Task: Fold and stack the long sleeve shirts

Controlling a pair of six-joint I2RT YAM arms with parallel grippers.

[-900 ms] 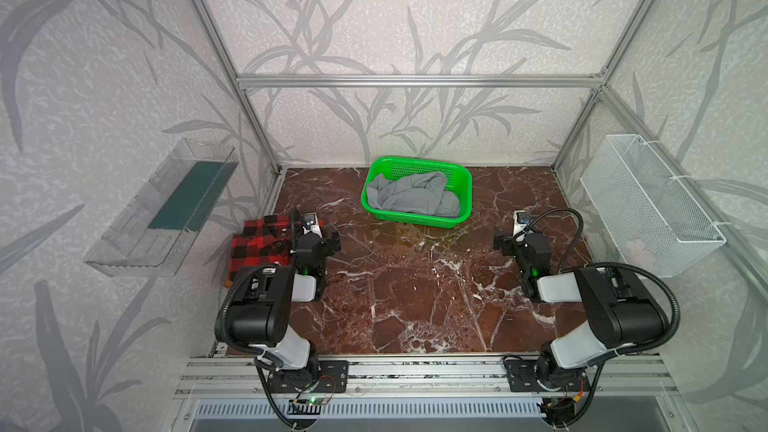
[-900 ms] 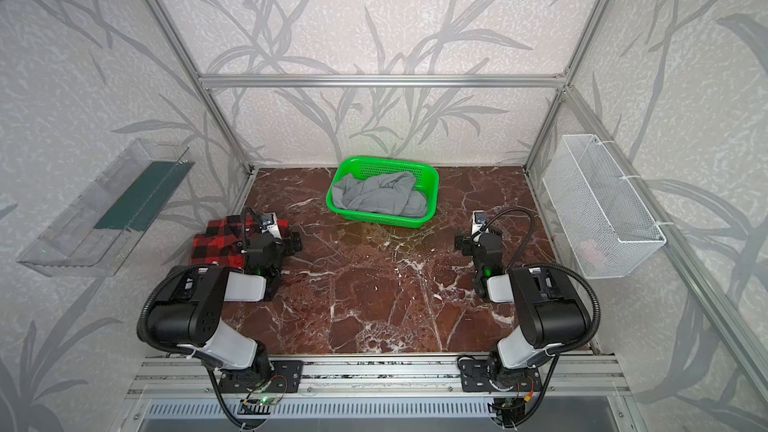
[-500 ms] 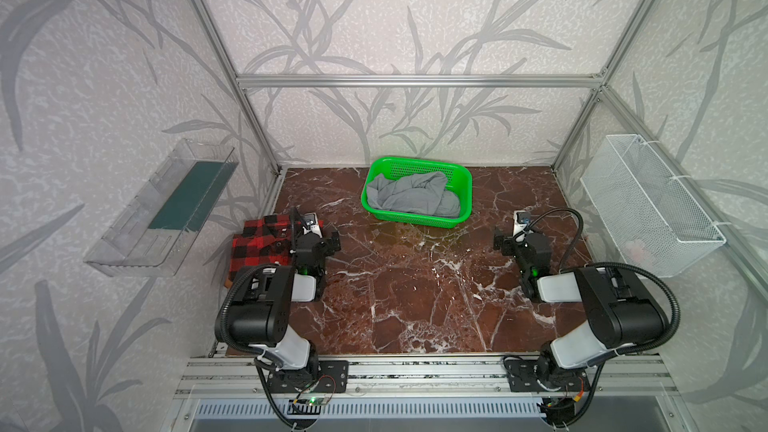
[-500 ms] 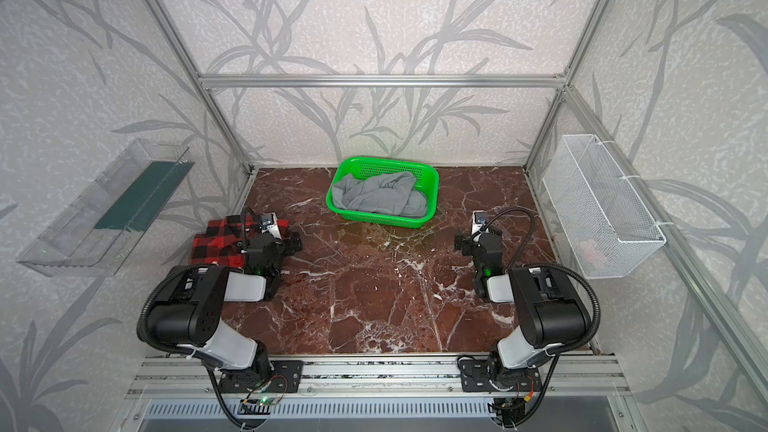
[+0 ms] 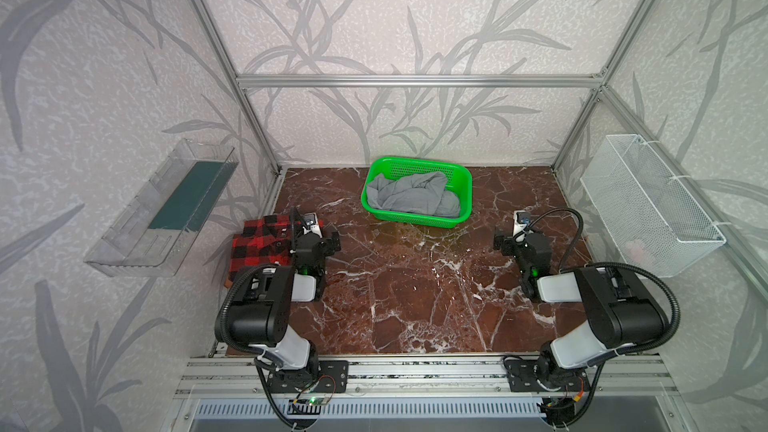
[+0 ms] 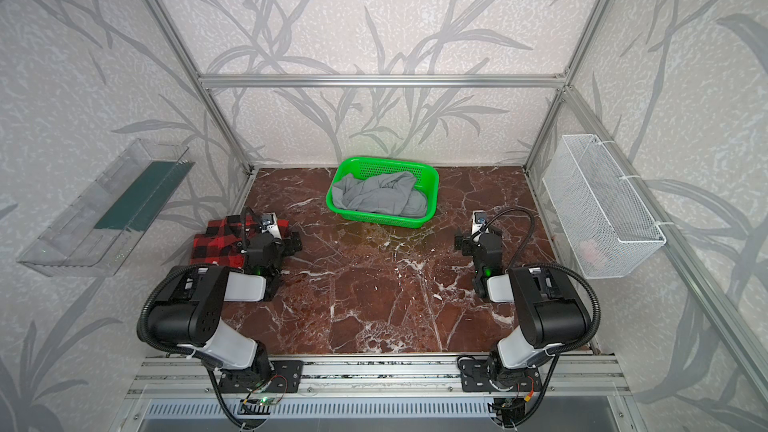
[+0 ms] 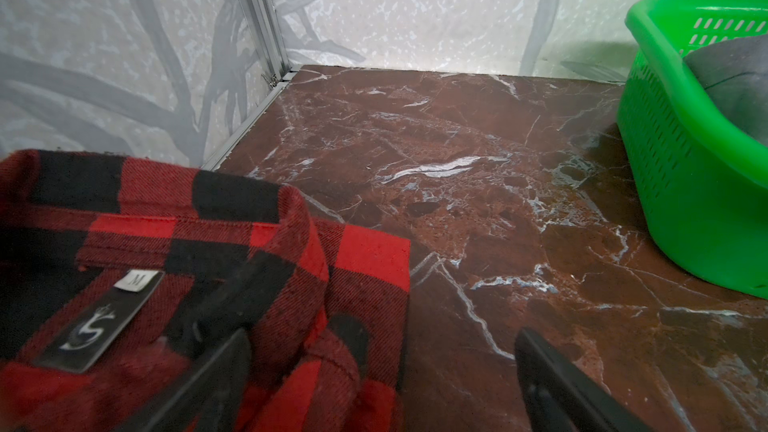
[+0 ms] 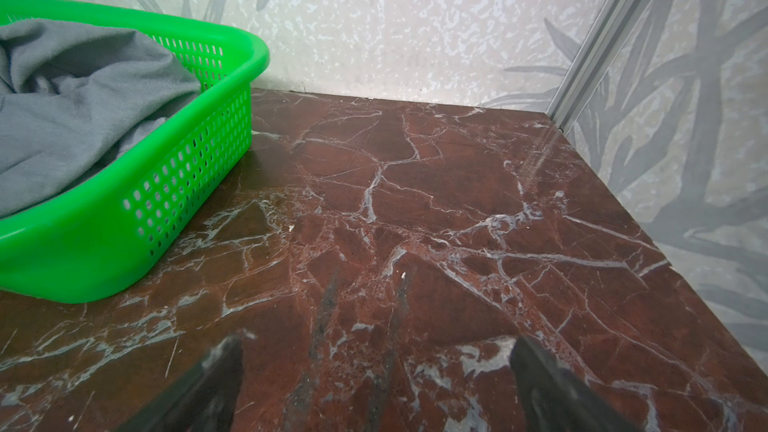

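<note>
1. The red-and-black plaid shirt (image 5: 259, 243) lies folded at the left edge of the table (image 5: 415, 284).
2. The grey shirt (image 5: 409, 199) sits crumpled in the green basket (image 5: 415, 220), far centre.
3. Left gripper (image 7: 382, 340): jaws wide apart, empty, at the plaid shirt's right edge.
4. Right gripper (image 8: 377, 344): jaws wide apart, empty, above bare table on the right.

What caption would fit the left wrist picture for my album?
Open left gripper beside the plaid shirt on the table; grey shirt in the green basket.

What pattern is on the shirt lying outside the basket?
Red-and-black checks on the shirt; the left wrist view shows it best.
</note>
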